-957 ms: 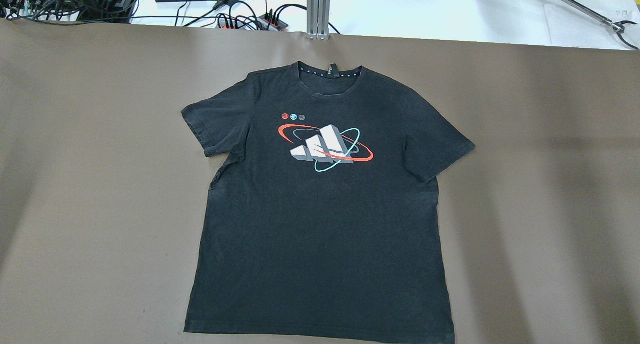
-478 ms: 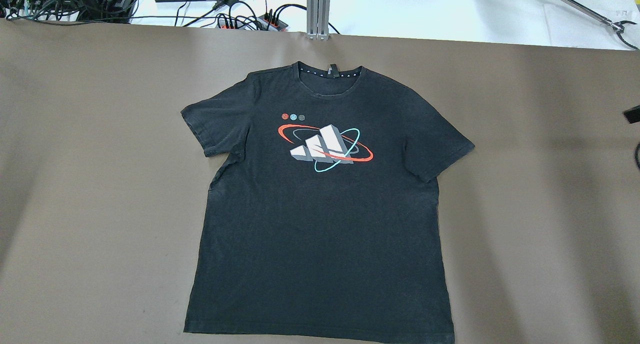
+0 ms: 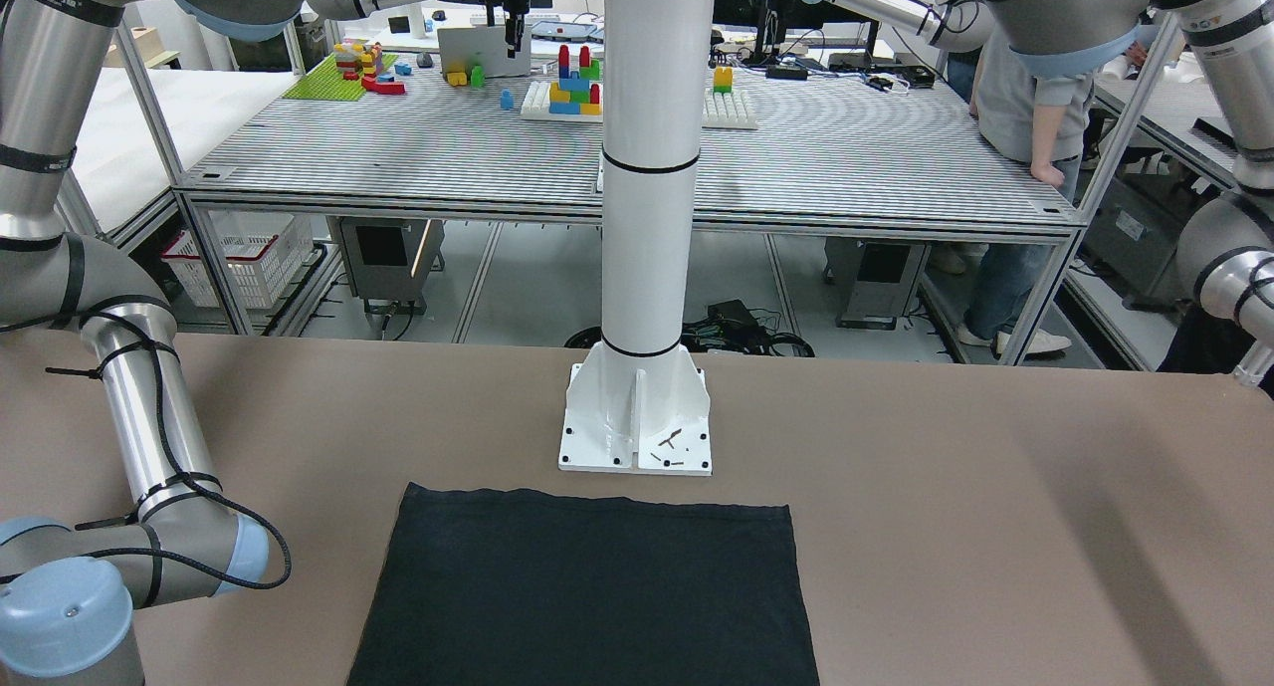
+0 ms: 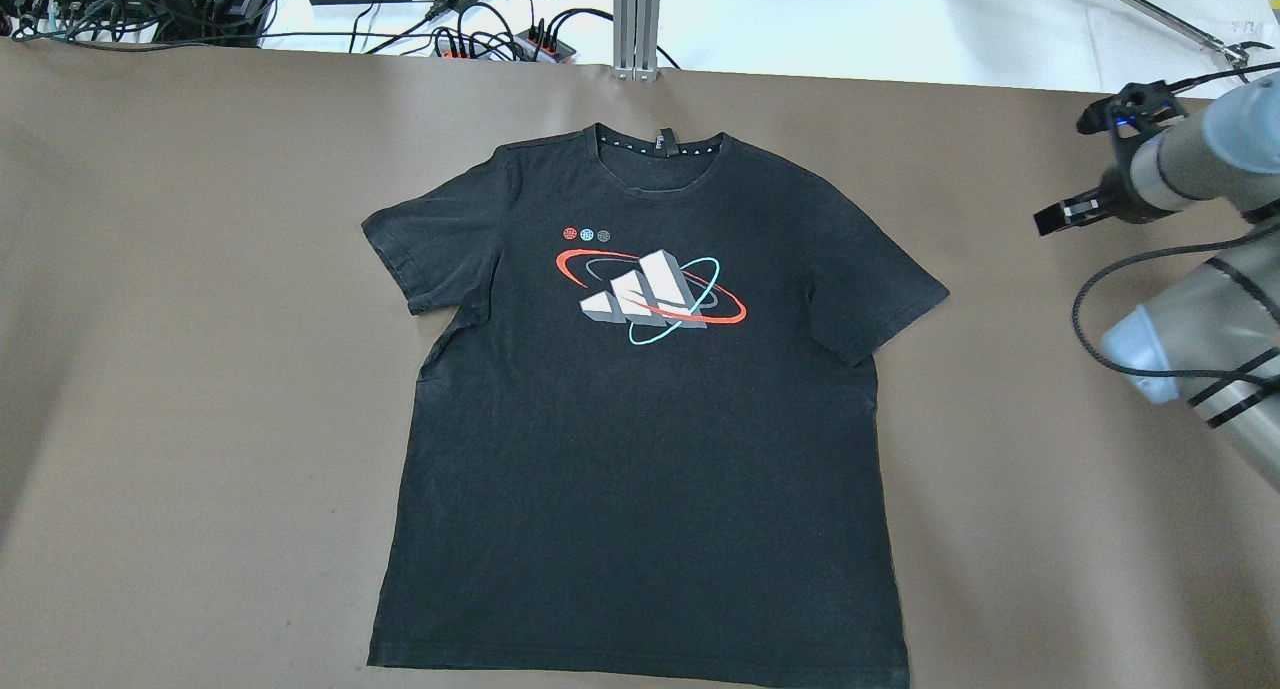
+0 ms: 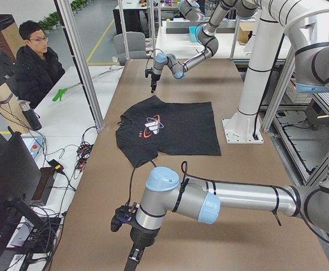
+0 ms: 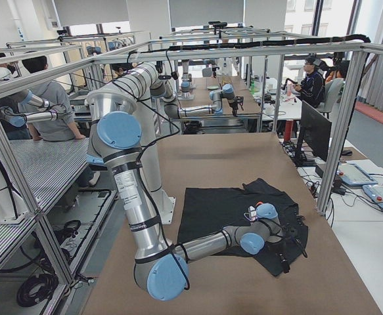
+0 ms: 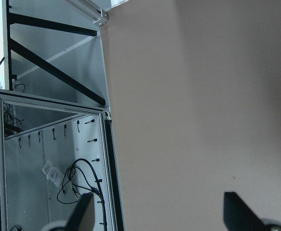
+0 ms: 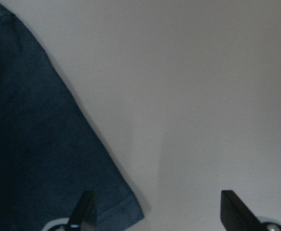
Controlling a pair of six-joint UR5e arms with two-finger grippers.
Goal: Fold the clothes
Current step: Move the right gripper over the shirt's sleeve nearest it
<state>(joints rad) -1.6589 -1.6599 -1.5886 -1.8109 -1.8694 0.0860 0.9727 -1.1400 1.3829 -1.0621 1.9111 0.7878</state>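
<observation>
A black T-shirt [image 4: 640,419] with a red, white and teal print lies flat and face up on the brown table [image 4: 200,369], collar with small white dots at the far side. It also shows in the front view [image 3: 587,586] and the left side view [image 5: 170,127]. My right gripper [image 4: 1050,219] is open and empty over bare table to the right of the shirt's right sleeve [image 4: 880,289]. In the right wrist view the corner of the sleeve hem [image 8: 48,159] shows between my right gripper's fingers. My left gripper [image 7: 159,211] is open and empty over the table's left end.
The robot's white pedestal base [image 3: 637,417] stands just behind the shirt's bottom hem. Cables and power strips [image 4: 500,39] lie past the table's far edge. The table's edge and a metal frame [image 7: 106,144] are beside my left gripper. An operator [image 5: 37,62] sits beyond the far side.
My right arm has come into the overhead view from the right edge and moved left toward the shirt's right sleeve. The shirt has not moved.
</observation>
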